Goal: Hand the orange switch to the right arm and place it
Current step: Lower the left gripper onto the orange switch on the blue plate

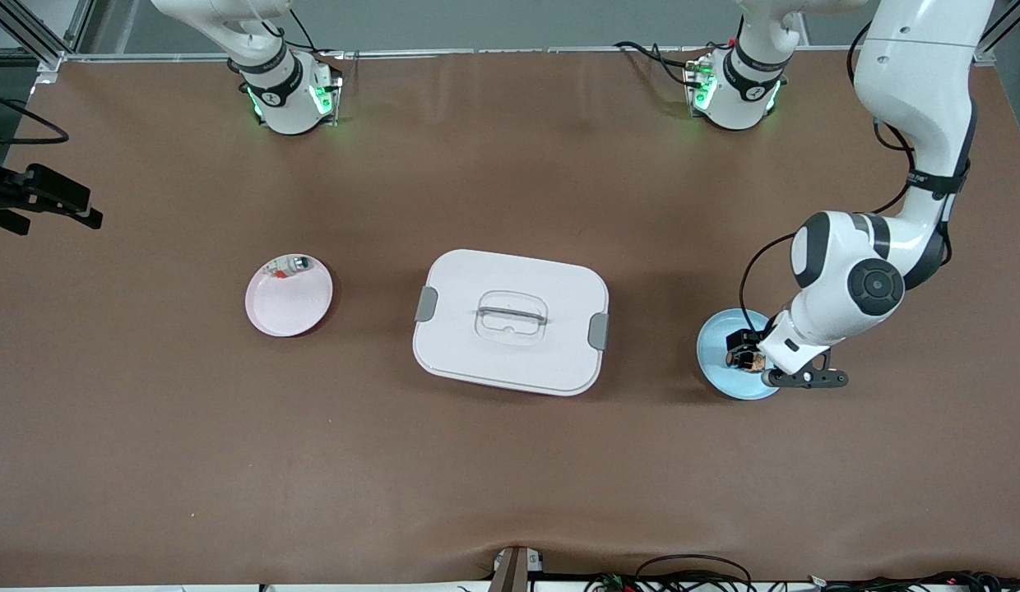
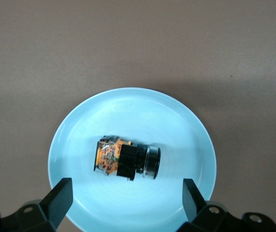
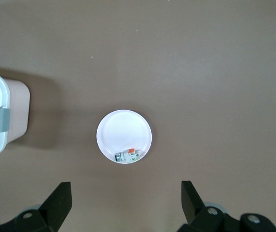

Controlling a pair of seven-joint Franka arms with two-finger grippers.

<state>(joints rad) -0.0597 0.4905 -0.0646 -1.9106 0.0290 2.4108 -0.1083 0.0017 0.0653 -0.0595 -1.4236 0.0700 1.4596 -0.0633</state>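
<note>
The orange switch (image 2: pixel 127 162) lies on its side in the middle of a light blue plate (image 2: pixel 128 111), black barrel at one end and orange marks at the other. The plate (image 1: pixel 718 374) sits toward the left arm's end of the table. My left gripper (image 2: pixel 126 198) hangs low over the plate, open, a finger (image 2: pixel 59 195) on each side of the switch and clear of it. In the front view the gripper (image 1: pixel 747 352) covers part of the switch (image 1: pixel 736 360). My right gripper (image 3: pixel 126 200) is open and empty, high over bare table beside a pink plate (image 3: pixel 123 126); the front view shows it at the left edge.
A white lidded box (image 1: pixel 510 321) with grey clips stands mid-table. The pink plate (image 1: pixel 289 308), toward the right arm's end, holds a small whitish-grey piece (image 1: pixel 289 266) with a red-orange bit. My right gripper (image 1: pixel 41 197) juts in at that end in the front view.
</note>
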